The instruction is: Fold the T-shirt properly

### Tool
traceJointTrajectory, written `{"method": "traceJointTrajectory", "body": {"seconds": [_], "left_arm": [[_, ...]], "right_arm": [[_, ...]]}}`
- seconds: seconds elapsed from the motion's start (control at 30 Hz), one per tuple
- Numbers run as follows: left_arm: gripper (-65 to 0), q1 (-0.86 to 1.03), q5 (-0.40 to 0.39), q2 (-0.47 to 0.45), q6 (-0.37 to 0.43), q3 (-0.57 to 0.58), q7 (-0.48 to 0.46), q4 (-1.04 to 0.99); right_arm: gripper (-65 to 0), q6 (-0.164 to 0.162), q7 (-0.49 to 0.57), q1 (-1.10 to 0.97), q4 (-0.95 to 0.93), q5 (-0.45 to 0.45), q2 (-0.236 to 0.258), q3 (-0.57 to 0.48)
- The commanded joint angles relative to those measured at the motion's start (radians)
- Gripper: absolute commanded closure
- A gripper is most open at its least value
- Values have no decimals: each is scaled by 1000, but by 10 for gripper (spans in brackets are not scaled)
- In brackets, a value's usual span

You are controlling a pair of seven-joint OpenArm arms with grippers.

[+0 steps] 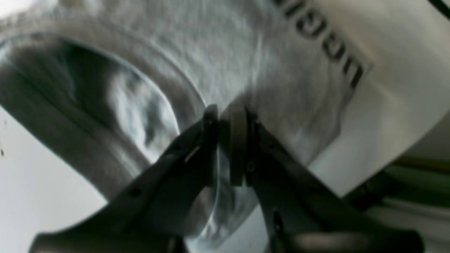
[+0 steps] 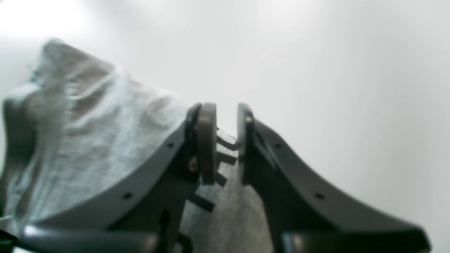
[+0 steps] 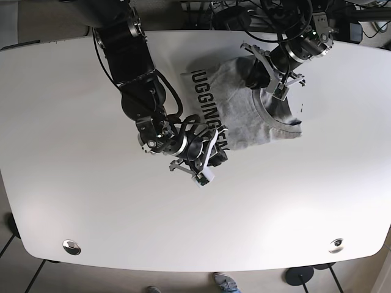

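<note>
Grey T-shirt (image 3: 244, 110) lies partly folded on white bench (image 3: 91, 207), far side. Left tool (image 1: 225, 146) pinches shirt fabric near collar. Right tool (image 2: 225, 140) slightly parted at shirt's printed edge, grips nothing.

A wide white bench (image 3: 91, 207) with rounded corners spreads beneath both claws and fills most of the base view. Two round metal fittings sit in its near edge, one (image 3: 71, 246) well away on the right claw's side, the other (image 3: 335, 245) well away on the left claw's side. Black cables (image 3: 244, 12) bunch beyond the far edge, behind the left claw. Tiled floor (image 3: 12, 268) shows past the corners.
</note>
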Motion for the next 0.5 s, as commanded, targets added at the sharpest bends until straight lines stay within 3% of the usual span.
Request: {"method": "traceJointTrajectory", "body": {"seconds": [0.03,0.17,0.4,0.5], "left_arm": [[-43,12,-14,-33,-1,-3,-18,-14],[-43,10,-16,-63,-1,-48,-18,-140],[-43,-125,-14,-94,-1,-55,-18,-300],[-43,-258,-14,-122,-1,11,-18,-419]], "right_arm": [[-89,6,70,25,-36,-21,-4,2],[-87,7,171,26,-143,-18,7,5],[-87,9,193,-46,-100,-15,104,9],[-87,9,187,-100,-37,57,159,9]]}}
